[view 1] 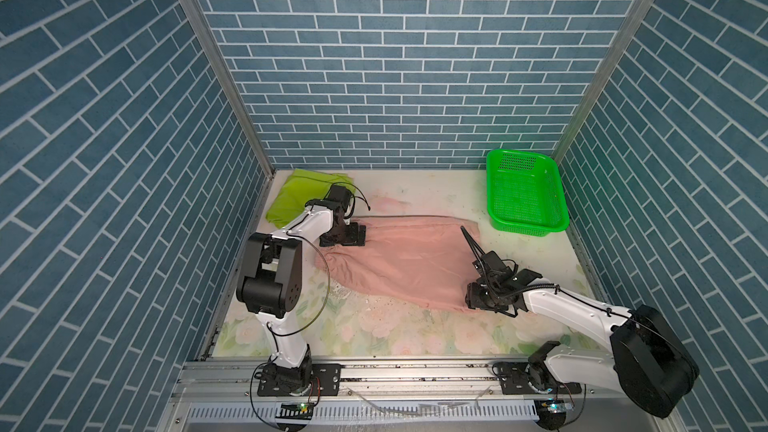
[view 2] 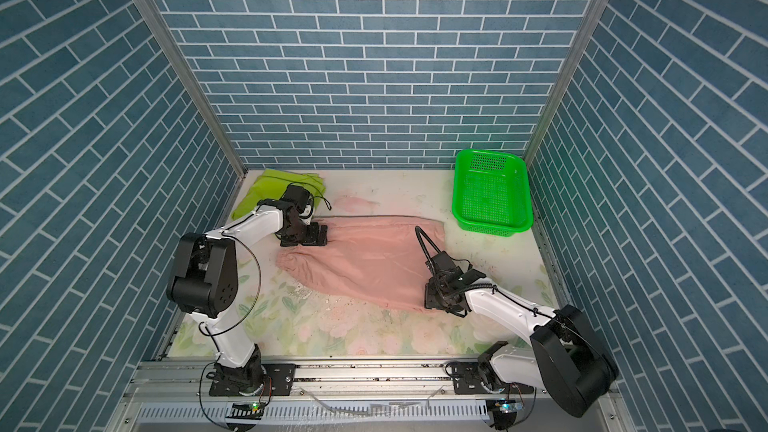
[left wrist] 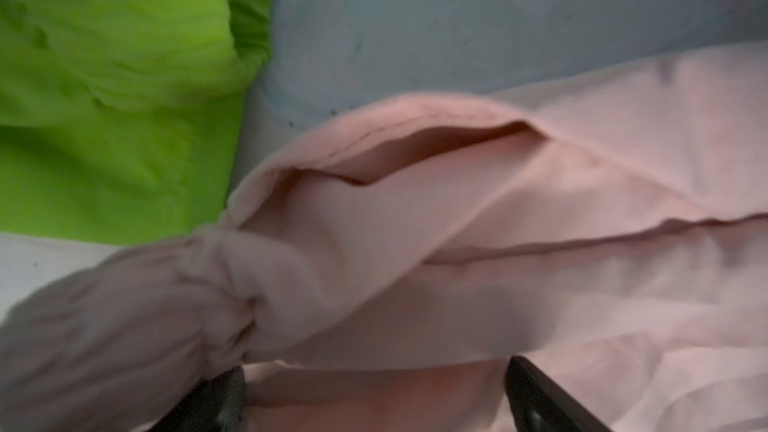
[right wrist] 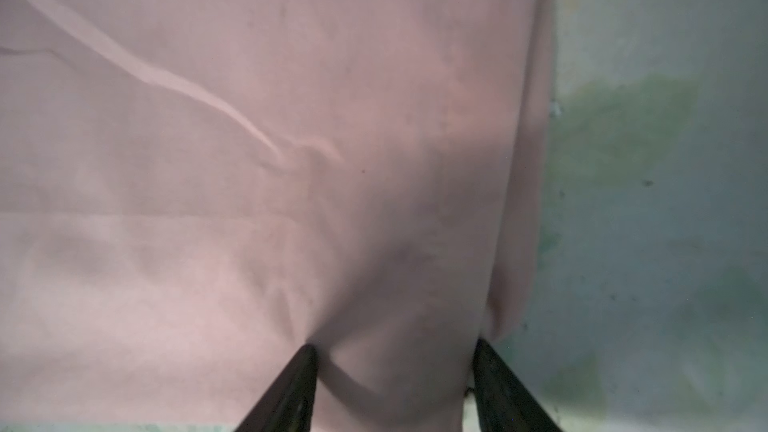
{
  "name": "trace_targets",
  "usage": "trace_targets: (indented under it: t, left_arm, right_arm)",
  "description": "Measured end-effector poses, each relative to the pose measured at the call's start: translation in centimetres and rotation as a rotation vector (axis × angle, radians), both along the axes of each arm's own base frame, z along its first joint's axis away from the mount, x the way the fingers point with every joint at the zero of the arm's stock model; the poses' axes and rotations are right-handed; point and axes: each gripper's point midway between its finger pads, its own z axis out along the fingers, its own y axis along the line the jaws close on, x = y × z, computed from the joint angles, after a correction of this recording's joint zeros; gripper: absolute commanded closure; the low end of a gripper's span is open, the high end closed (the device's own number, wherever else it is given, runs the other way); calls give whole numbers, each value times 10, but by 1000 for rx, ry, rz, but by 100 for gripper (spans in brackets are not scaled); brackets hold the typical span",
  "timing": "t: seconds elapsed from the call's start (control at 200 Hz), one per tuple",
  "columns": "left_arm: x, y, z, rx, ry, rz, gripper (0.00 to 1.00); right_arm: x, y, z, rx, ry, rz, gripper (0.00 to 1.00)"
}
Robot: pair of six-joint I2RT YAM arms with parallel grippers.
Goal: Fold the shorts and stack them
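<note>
The dusty-pink shorts [view 1: 399, 259] [view 2: 365, 255] lie spread flat across the middle of the table, gathered waistband toward the left. My left gripper [view 1: 353, 238] [left wrist: 374, 384] is open wide at their far left corner, a raised fold of pink cloth [left wrist: 457, 222] between its jaws. My right gripper [view 1: 473, 297] [right wrist: 395, 363] is at their near right corner, open, the right tip just past the edge and the left on the pink fabric [right wrist: 249, 160], which puckers between them. The lime-green shorts [view 1: 299, 197] [view 2: 266, 189] [left wrist: 104, 118] lie folded in the far left corner, partly behind the left arm.
A bright green perforated basket [view 1: 528, 228] [view 2: 490, 226] stands at the far right by the wall. Blue brick walls close in three sides. The floral tabletop [view 1: 415, 334] shows bare along the front, before the metal rail that carries both arm bases.
</note>
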Motion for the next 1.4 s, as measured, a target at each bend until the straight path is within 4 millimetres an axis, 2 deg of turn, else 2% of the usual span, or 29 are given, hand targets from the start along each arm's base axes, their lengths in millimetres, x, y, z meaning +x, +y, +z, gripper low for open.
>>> trace_targets:
  t: [0.175,0.325,0.48,0.59,0.68,0.795,0.885,0.935,1.0,1.08,1.14,1.27,1.4]
  left_arm:
    - [-13,0,-14,-17,27,18,0]
    - [-30,-5,-5,-50,30,33,0]
    - [-45,-19,12,-85,18,18,0]
    - [-46,-25,32,-117,-24,9,0]
    - [-45,-26,57,-129,-66,5,0]
    - [-37,-20,109,-114,-182,6,0]
    - [-37,-10,149,-96,-284,13,0]
    - [-40,-4,165,-90,-322,20,0]
    - [-42,3,172,-79,-337,31,0]
    - [-43,7,164,-65,-317,38,0]
    - [-46,7,149,-56,-278,39,0]
    - [-48,8,124,-44,-203,40,0]
    - [-45,8,120,-55,-191,45,0]
  right_arm:
    - [5,-16,0,-17,-6,-63,38]
    - [18,-42,4,-14,-14,-178,37]
    - [35,-70,10,-22,-37,-262,38]
    - [55,-71,19,-29,-56,-243,38]
    - [72,-69,29,-35,-79,-216,38]
    - [90,-68,51,-35,-141,-185,38]
    - [96,-68,73,-27,-196,-168,37]
    - [95,-67,86,-13,-222,-159,38]
    - [88,-63,98,13,-243,-145,39]
    - [73,-52,107,44,-252,-106,39]
    - [58,-33,108,76,-247,-48,40]
    - [21,5,89,119,-167,71,41]
    - [-3,13,61,94,-69,91,40]
